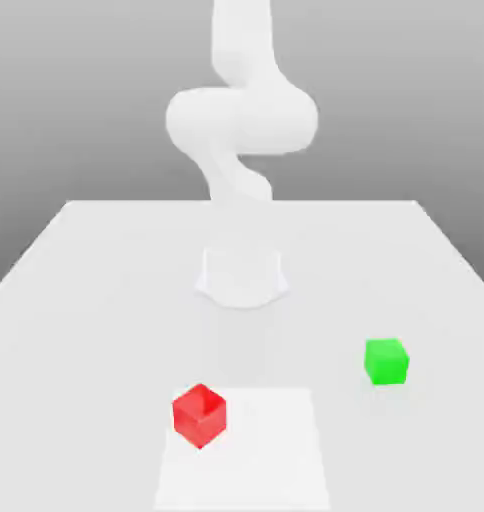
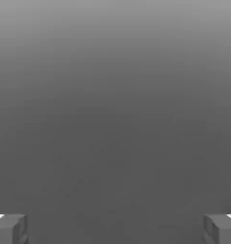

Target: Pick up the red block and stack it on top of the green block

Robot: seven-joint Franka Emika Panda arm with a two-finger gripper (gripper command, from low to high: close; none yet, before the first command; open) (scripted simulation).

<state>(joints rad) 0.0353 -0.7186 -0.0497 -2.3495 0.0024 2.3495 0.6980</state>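
The red block [image 1: 199,414] sits on the white table [image 1: 96,270] near its front edge, toward the exterior view's left. The green block [image 1: 386,361] rests on the table farther toward the exterior view's right and a little deeper in, well apart from the red one. In the hand view my gripper [image 2: 115,229] is open: its two grey fingertips [image 2: 10,228] stand far apart with nothing between them, against a plain grey background. Neither block lies between the fingers.
The white arm [image 1: 242,118] rises from its round base [image 1: 242,276] at the table's middle, behind both blocks. A slightly brighter square patch [image 1: 271,455] marks the table surface at the front, with the red block on its corner.
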